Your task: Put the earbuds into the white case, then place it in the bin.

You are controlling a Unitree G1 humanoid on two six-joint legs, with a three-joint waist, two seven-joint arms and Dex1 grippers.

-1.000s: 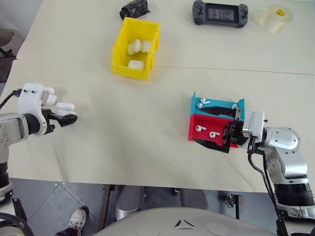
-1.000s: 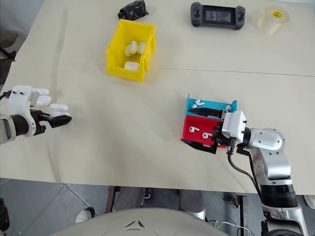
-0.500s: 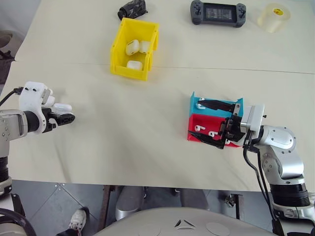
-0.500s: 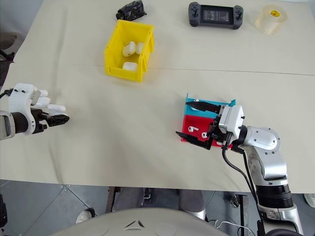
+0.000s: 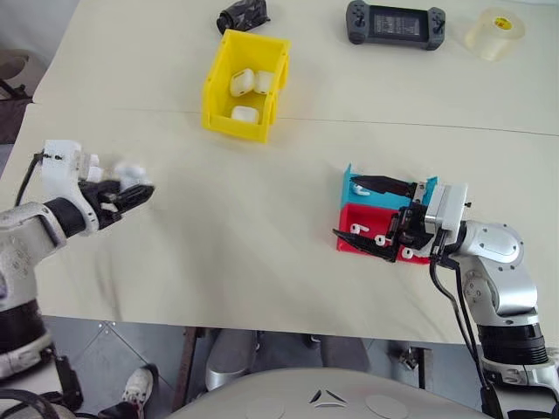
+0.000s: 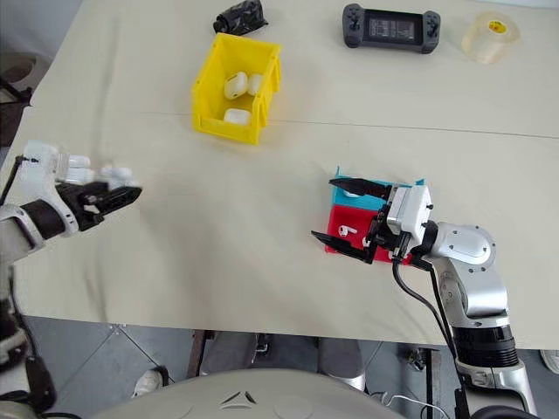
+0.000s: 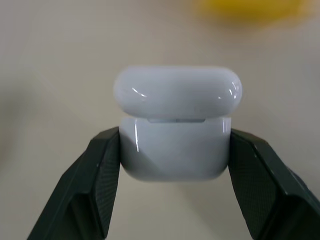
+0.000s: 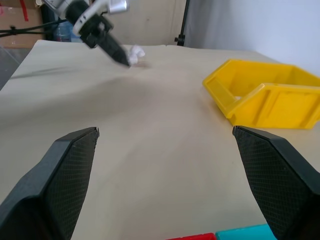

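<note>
My left gripper [image 5: 131, 194] is shut on the white case [image 7: 175, 125], its two black fingers [image 7: 90, 185] pressing the sides of the lower half, and holds it above the table at the left. The case's lid is on top. That gripper and the case [image 8: 136, 51] also show in the right wrist view. My right gripper [image 5: 367, 214] is open and level over the blue tray [image 5: 354, 182] and red tray [image 5: 347, 242]. Two earbuds [image 5: 355, 229] lie in the red tray between its fingers. The yellow bin [image 5: 236, 131] stands farther back on the left and holds three white cases.
A black game controller [image 5: 396, 24], a roll of clear tape [image 5: 493, 33] and a small black object [image 5: 242, 15] lie along the far side of the table. The table's near edge runs just below both arms.
My left gripper has closed on the white case and swung up and to the right with it. The right arm has moved a little.
</note>
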